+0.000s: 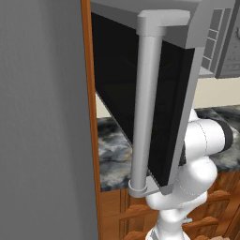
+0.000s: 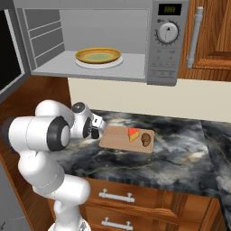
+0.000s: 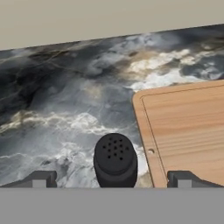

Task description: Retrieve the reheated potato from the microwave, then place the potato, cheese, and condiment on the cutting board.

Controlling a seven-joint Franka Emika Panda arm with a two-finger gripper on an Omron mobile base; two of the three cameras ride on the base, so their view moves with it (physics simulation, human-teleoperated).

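While my gripper (image 3: 112,177) hangs low over the marble counter (image 3: 65,109) with its 2 fingers spread wide, the condiment (image 3: 115,160) stands between them, untouched, on the counter just beside the cutting board's (image 3: 188,127) edge. The potato (image 2: 146,138) and cheese (image 2: 133,134) lie side by side on the cutting board. Above, the microwave (image 2: 164,49) stands open with 1 plate (image 2: 98,56) inside; its swung-out door (image 1: 140,98) blocks most of my left base view.
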